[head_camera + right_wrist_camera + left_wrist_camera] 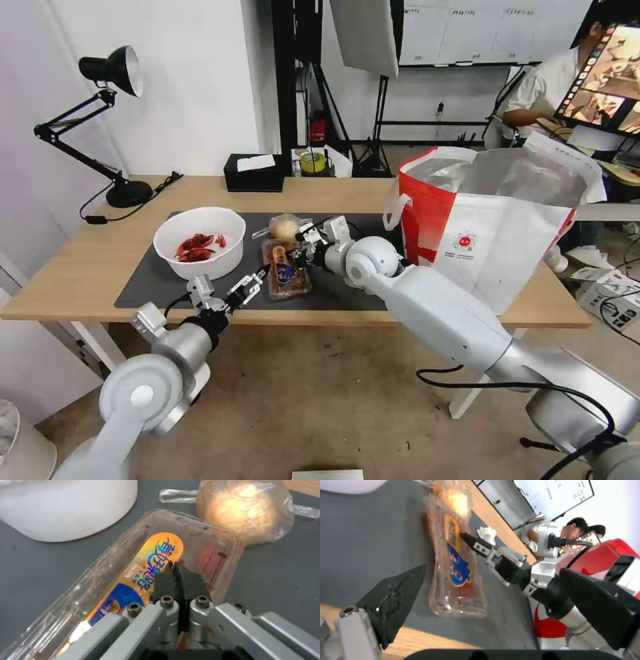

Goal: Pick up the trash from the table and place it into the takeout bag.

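- Centre frame on the dark mat, right gripper (298, 255), jaws pressed together, touches the clear clamshell tray (287, 270).
- Lower left, left gripper (248, 286) waits wide open.
- Judged step: grasping tray; next, reopen and straddle its rim.

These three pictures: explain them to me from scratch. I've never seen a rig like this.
It's a two-armed wheeled robot clearing trash. The wide picture comes from its head; the others from cameras on each wrist. On the table sit a white bowl of crayfish shells, a clear tray, a bagged yellowish lump and the open takeout bag. The right tool, fingers shut, presses its tips on the tray's lid. The left tool, open, hovers at the tray's near end.
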{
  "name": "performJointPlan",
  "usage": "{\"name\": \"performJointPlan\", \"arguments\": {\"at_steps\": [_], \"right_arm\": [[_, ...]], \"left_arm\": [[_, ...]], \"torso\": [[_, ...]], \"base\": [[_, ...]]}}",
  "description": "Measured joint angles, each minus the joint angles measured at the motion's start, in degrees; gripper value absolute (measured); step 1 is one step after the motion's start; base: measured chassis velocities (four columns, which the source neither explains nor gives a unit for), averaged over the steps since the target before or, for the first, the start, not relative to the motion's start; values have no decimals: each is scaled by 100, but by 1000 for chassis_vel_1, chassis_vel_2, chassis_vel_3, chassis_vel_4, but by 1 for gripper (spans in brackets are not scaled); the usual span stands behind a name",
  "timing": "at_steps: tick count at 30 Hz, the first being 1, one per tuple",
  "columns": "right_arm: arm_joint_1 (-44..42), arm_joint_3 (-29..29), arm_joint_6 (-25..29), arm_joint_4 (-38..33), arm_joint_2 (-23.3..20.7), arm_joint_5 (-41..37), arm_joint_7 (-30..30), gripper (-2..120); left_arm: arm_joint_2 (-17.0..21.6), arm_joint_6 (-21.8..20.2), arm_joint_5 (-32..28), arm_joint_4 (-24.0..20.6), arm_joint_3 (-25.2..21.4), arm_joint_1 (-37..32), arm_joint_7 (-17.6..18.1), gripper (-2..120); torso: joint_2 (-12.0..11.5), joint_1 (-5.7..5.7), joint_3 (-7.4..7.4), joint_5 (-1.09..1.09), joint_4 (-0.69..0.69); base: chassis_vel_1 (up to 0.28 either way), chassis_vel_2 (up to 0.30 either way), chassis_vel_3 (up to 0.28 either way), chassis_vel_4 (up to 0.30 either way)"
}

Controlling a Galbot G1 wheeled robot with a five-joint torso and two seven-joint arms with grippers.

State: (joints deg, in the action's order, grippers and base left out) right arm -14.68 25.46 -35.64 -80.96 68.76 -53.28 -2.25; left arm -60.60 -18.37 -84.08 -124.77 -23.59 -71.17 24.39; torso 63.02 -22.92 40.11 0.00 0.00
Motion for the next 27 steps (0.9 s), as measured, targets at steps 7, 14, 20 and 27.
{"name": "performJointPlan", "arguments": {"at_steps": [7,14,20,27], "right_arm": [[6,-47,0,-54,-57,-43,-3,0],[17,-56,6,-96,-109,-79,1,0],[0,-54,7,-94,-108,-78,2,0],[-32,-58,9,-98,-107,-72,1,0]], "left_arm": [[-84,2,-3,290,206,190,7,100],[-162,10,13,457,360,305,5,100],[-161,14,14,481,399,353,3,100],[-176,8,7,700,463,486,2,100]], "torso": [[0,0,0,0,0],[0,0,-1,0,0],[0,0,0,0,0],[0,0,0,0,0]], "base": [[0,0,0,0],[0,0,0,0],[0,0,0,0],[0,0,0,0]]}}
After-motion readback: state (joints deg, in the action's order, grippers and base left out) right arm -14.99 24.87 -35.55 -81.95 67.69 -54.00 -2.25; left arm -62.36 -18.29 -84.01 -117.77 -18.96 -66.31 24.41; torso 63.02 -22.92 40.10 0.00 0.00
